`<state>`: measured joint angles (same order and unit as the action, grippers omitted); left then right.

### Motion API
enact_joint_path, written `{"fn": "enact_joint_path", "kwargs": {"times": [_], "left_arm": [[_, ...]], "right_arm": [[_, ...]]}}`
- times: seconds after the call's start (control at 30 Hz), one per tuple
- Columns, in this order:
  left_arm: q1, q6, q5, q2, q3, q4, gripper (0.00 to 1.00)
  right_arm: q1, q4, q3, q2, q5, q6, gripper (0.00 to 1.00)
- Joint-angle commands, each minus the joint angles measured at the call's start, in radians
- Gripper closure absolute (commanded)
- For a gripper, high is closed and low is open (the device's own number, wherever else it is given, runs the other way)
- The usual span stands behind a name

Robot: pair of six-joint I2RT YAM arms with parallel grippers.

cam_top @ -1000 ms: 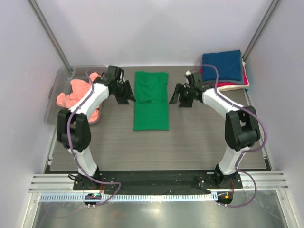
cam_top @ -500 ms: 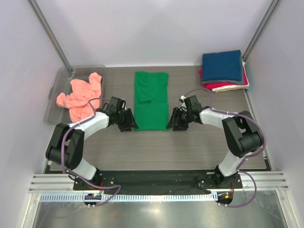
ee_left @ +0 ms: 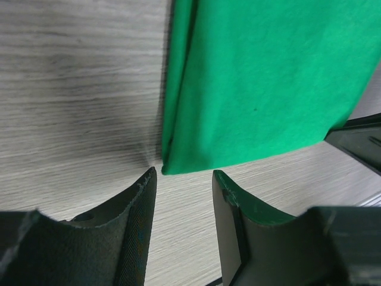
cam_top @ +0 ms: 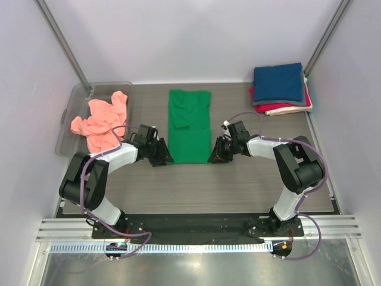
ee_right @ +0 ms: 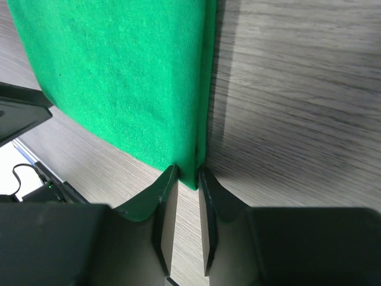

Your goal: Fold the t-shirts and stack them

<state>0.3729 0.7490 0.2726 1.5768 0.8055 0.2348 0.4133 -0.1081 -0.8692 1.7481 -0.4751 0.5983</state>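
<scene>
**Top external view.** I log one green t-shirt (cam_top: 189,126), folded into a long strip, lying flat mid-table (cam_top: 250,185) with its length running away from the arm bases. The left gripper (cam_top: 159,154) sits low at the strip's near left corner and the right gripper (cam_top: 217,152) at its near right corner. From up here I cannot tell how either pair of fingers stands. A salmon-pink t-shirt (cam_top: 100,119) lies crumpled in the clear bin (cam_top: 66,113) at far left. At far right I count a folded stack: navy t-shirt (cam_top: 277,82) on top, red t-shirt (cam_top: 280,109) under it, and a cream edge (cam_top: 300,107) at the bottom.

**Left wrist view.** The fingers (ee_left: 140,202) stand apart with a plain gap between them. The shirt's corner lies on the wood just ahead of that gap, and I see neither finger touching it. Nothing is held. A dark part of the other gripper shows at the right edge.

**Right wrist view.** The fingers (ee_right: 166,190) are drawn close. The folded corner of the green cloth sits between their tips, not yet pinched. The rest of the strip runs away flat on the table.
</scene>
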Motion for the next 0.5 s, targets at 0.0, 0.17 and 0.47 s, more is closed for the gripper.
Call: {"fn": "enact_joint_path", "kwargs": {"times": [0.0, 0.17, 0.47], "left_arm": [[0.009, 0.004, -0.004, -0.008, -0.017, -0.045, 0.56], [0.014, 0.006, -0.015, -0.027, -0.04, -0.046, 0.57], [0.017, 0.004, -0.038, 0.023, -0.052, -0.087, 0.7]], "right_arm": [[0.007, 0.024, 0.016, 0.019, 0.016, 0.001, 0.74], [0.007, 0.024, 0.018, 0.019, 0.018, 0.0, 0.76], [0.007, 0.021, 0.016, 0.027, 0.016, 0.0, 0.86]]}}
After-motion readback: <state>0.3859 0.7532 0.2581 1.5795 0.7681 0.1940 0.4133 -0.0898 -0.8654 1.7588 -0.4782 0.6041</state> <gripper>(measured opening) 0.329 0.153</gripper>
